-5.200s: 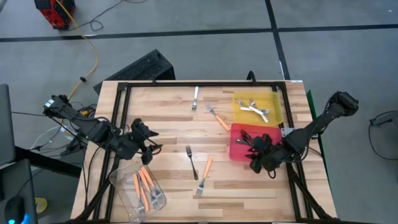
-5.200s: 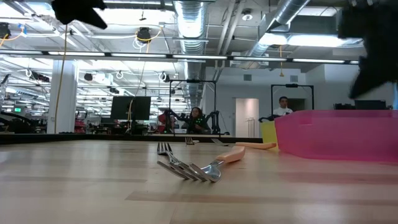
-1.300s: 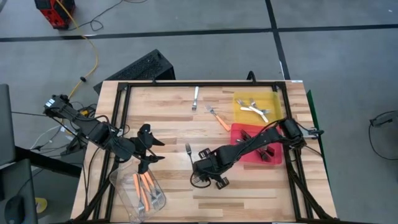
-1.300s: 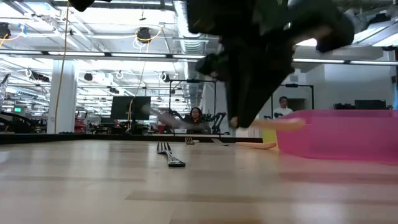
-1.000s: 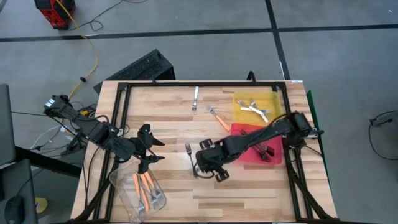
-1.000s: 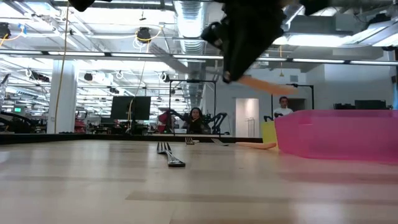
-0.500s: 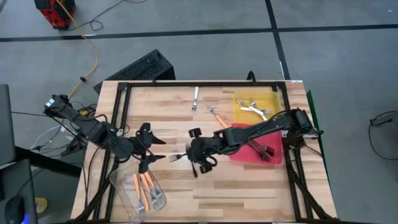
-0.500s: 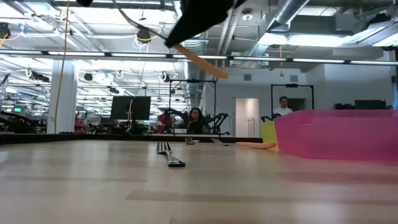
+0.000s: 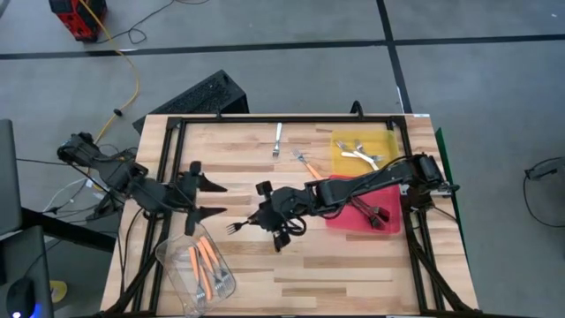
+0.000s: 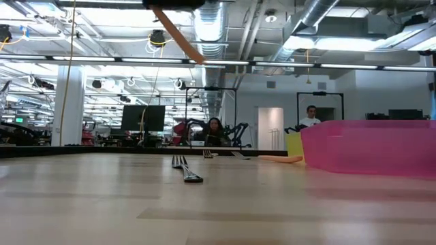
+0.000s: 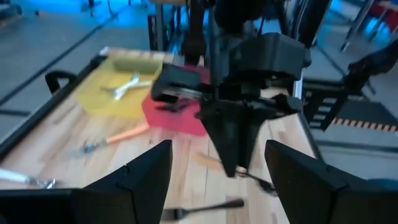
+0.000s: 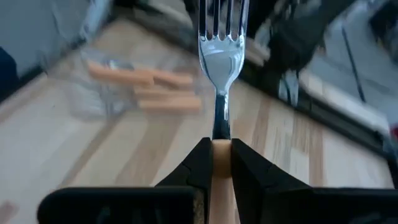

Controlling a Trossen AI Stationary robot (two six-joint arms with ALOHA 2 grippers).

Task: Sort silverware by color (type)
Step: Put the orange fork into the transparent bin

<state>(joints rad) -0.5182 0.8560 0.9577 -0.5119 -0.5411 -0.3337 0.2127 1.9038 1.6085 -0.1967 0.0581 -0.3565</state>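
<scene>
- An orange-handled fork (image 12: 221, 74) is clamped by its handle in the right end effector (image 9: 265, 216), whose fingers are closed tight on it; it is carried above the middle of the bench (image 9: 353, 274), tines aimed left.
- The left end effector (image 9: 201, 196) is held spread wide and empty, just left of the fork's tines, above the far edge of the clear tub (image 9: 181, 276).
- The tub, at the near left corner, is seen to hold several orange-handled forks (image 9: 205, 261).
- White-handled forks (image 9: 362, 155) lie in the yellow tray (image 9: 340, 163) at far right; dark pieces (image 9: 375, 215) lie in the red tray (image 9: 340, 218) beside it.
- Loose pieces left on the bench: one fork (image 9: 277, 140) at the far middle, one orange-handled fork (image 9: 309, 167) near the yellow tray, one dark fork at the middle, under the right arm.
- Step judged in hand: transport of the orange fork toward the tub, or a handover to the left arm; which one cannot be told.
- Next move calls for a descent over the tub opening, clear of the left fingers, before release.
</scene>
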